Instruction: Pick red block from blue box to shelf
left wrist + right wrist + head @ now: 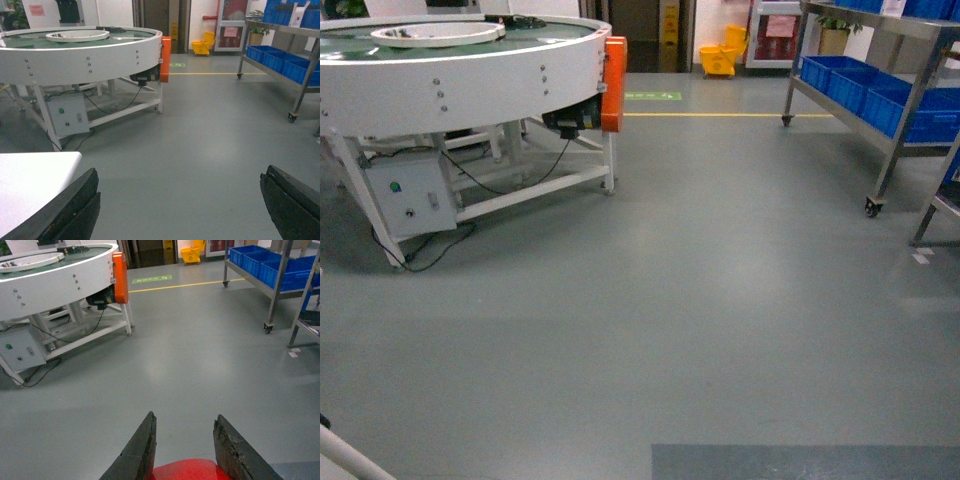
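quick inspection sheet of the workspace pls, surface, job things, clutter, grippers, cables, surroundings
surface: grey floor, bare in the open middle, with a yellow line across the far end.
job's things: red block between the right gripper's fingers; shelf at right, on casters, holding dark blue crates; blue box not seen.
clutter: nothing seen on the open floor.
grippers: right gripper shut on the red block; left gripper open, holding nothing.
cables: black cables trail on the floor under the round white table, beside its control box.
surroundings: orange guard on the round table's edge; yellow mop bucket far back.
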